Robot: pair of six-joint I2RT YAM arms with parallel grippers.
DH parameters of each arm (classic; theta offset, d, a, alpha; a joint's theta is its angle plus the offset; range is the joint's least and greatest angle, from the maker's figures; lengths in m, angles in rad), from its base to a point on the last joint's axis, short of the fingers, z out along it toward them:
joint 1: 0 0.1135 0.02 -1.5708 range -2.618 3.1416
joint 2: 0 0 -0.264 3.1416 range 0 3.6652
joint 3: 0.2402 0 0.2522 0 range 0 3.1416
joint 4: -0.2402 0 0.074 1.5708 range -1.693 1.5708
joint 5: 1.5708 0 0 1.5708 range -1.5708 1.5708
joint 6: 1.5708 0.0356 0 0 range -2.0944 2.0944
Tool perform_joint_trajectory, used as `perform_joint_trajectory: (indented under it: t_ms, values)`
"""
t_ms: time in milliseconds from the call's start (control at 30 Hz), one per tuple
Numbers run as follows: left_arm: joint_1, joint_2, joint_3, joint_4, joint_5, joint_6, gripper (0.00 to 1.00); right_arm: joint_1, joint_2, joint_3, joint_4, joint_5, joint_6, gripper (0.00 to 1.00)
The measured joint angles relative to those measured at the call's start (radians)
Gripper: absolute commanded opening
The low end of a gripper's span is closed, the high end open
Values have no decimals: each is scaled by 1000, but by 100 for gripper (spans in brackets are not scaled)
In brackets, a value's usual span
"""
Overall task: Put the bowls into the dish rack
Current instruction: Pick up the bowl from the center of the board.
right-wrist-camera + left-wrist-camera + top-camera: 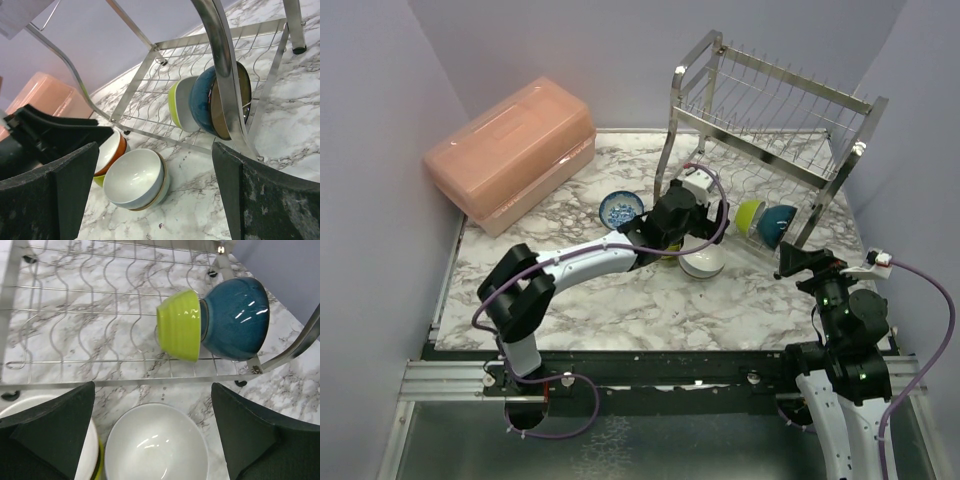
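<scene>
1. The left pincer [155,435] is spread wide and holds nothing. Its fingers [55,430] hang well above a white bowl [156,445].
2. The white bowl stands upright on the bench [620,310], just in front of the rack [770,100].
3. Another bowl [95,455], mostly hidden by a finger, sits just beside the white bowl.
4. On the rack's lower shelf, at its right end, a lime bowl [180,325] and a teal bowl [235,317] stand on edge, touching each other.
5. A patterned bowl [621,210] sits upright on the bench, left of the arm.
6. The right pincer [157,190] is also wide and empty. It hangs near the rack's right leg, well apart from the bowls.
7. A pink box [510,150] lies at the bench's far left.
</scene>
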Motion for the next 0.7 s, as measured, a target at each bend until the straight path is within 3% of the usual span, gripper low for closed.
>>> perform_joint_trajectory:
  t_ms: [400, 533, 700]
  values:
    - [0, -317, -289, -26, -152, 38, 99, 0, 5, -7, 0, 0, 0, 100]
    - [8, -390, -377, -45, -136, -21, 99, 0, 11, -11, 0, 0, 0, 100]
    - [14, -418, -446, -62, -95, -175, 87, 0, 19, -19, 1, -1, 1, 100]
